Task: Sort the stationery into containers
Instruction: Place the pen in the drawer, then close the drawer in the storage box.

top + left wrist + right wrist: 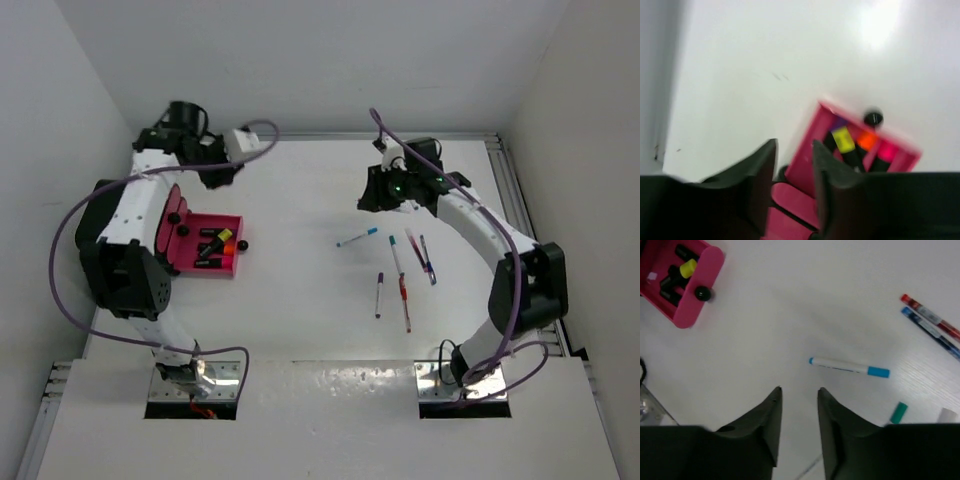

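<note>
White walls (300,60) enclosed the cell on three sides. The white table (300,190) was matte and had a metal rail (512,200) along its right edge. The left arm (128,215) reached toward the far left corner. The right arm (480,225) reached toward the centre of the table. Each arm trailed a purple cable (60,270).

The pink tray (215,219) sat on the left half of the table, near the left arm. The left wrist view was blurred. In it, the left gripper (794,167) was clear of the tray, which showed past its fingers. Its jaws were a narrow gap apart with nothing between them. The right gripper (799,405) hung over bare table, its jaws likewise narrowly apart and empty.

Several pens (403,288) lay loose on the right half of the table, well apart from the tray. A blue-capped pen (847,366) lay just beyond the right gripper's fingertips without touching them. Highlighters (842,139) in yellow, orange and pink lay inside the tray. A small green piece (899,412) lay near the blue-capped pen.
</note>
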You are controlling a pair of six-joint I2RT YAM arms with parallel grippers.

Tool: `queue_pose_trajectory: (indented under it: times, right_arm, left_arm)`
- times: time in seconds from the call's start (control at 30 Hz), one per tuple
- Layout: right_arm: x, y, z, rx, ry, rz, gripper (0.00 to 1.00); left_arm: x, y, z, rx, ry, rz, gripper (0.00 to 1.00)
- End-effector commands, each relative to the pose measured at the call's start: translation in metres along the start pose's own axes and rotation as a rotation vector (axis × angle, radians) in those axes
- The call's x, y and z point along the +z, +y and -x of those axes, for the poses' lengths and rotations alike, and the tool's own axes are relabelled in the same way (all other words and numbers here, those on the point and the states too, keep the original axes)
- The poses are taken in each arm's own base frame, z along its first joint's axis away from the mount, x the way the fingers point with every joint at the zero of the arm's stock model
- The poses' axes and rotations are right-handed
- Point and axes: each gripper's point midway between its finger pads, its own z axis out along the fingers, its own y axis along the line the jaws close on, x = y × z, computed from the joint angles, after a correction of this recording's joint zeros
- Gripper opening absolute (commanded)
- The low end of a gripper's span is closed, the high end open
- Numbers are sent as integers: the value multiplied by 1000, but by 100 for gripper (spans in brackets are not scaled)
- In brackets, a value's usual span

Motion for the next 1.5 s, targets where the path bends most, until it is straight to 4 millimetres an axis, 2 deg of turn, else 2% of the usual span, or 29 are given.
queue_pose_trajectory:
  times: [0.0,0.03,0.07,0.1,0.13,0.17,0.2,0.23,0.27,0.3,0.33,0.37,0.4,0.43,0.47,0.53,0.57,0.63,0.67,0.73,0.77,0.87,1.17,1.27,1.47]
  right_arm:
    - [24,42,26,54,-24,122,30]
    - [31,50,26,65,-17,144,27]
    - [38,60,35,67,-31,174,25]
    - [45,80,34,96,-14,225,22]
    - [59,87,37,109,-16,256,17]
    - [67,93,37,124,-13,274,15]
    - [75,108,37,158,-2,306,14]
    - [92,112,28,183,30,326,12]
    - [99,121,41,179,1,351,12]
    - [107,133,42,214,12,372,11]
    - [124,137,45,236,17,382,11]
    - [133,140,45,261,26,391,11]
    - [140,148,44,310,39,403,11]
    - [157,149,44,332,43,413,11]
    - [163,155,39,349,57,420,11]
    - [174,165,46,383,37,453,11]
    - [186,167,34,424,67,455,12]
    - [197,174,31,441,61,476,11]
    - [207,177,21,474,84,479,11]
    - [214,183,22,477,72,497,7]
    - [222,184,15,490,82,489,3]
    - [229,189,8,515,91,480,0]
    - [226,205,-32,596,193,456,0]
    - [221,220,-42,597,217,467,0]
    - [233,233,-56,605,239,463,0]
  left_arm:
    - [-89,23,62,-283,-319,146,36]
    - [-107,37,66,-318,-361,236,34]
    - [-116,48,46,-405,-332,310,31]
    - [-122,52,37,-514,-333,341,28]
    - [-127,57,12,-606,-303,371,26]
    - [-129,60,-2,-663,-288,380,25]
    - [-130,60,-16,-739,-278,381,24]
    - [-135,61,-44,-821,-249,393,24]
    - [-134,60,-57,-866,-237,391,23]
    - [-135,59,-68,-900,-226,399,22]
    - [-141,59,-82,-930,-212,423,22]
    - [-140,56,-94,-952,-182,437,22]
    - [-144,56,-98,-951,-178,456,22]
    - [-146,55,-108,-959,-151,482,23]
    - [-143,51,-114,-962,-130,483,23]
    - [-145,49,-122,-964,-98,508,23]
    - [-142,46,-127,-967,-81,507,24]
    - [-143,44,-134,-974,-60,528,24]
    - [-144,44,-135,-971,-56,531,24]
    - [-144,41,-140,-977,-50,541,24]
    - [-142,40,-141,-977,-48,543,25]
    - [-138,37,-145,-988,-36,539,25]
    - [-118,27,-157,-1023,-4,516,26]
    - [-116,26,-159,-1027,-1,517,26]
    - [-114,24,-161,-1032,-1,517,26]
